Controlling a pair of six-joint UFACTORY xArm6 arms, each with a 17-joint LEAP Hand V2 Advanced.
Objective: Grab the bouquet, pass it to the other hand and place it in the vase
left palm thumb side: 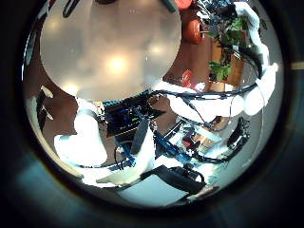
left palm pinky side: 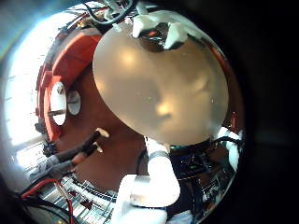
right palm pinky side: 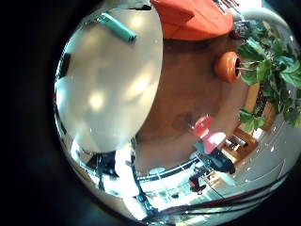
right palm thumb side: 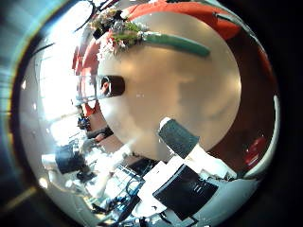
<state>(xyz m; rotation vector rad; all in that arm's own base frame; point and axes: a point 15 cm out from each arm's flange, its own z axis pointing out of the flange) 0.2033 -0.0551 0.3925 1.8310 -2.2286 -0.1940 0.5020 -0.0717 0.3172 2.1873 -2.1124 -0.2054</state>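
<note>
Nothing is lifted yet: the bouquet (right palm thumb side: 151, 40) lies flat near the far edge of the round table (right palm thumb side: 199, 90), with the dark vase (right palm thumb side: 111, 86) standing nearby. The right hand (right palm thumb side: 180, 142) hovers apart, fingers relaxed and empty; next it must reach the stems.
</note>
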